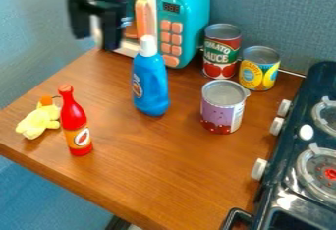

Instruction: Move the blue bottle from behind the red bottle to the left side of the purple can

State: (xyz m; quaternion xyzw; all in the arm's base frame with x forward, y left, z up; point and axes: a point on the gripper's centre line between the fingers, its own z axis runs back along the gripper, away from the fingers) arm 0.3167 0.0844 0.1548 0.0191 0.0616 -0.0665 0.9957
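On wooden table (151, 170), the blue bottle (151, 84) could topple if the gripper (97, 42) at eleven o'clock, its fingers apart, swings too low.

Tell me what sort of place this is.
Likely a toy kitchen: a teal toy microwave, a stove with burners and knobs, and food cans beside a blue bottle.

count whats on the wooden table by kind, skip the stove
Cans: 3 (tomato sauce, yellow-and-blue, purple)
Bottles: 2 (red, blue)
Toy microwave: 1
Yellow toy: 1
Total: 7
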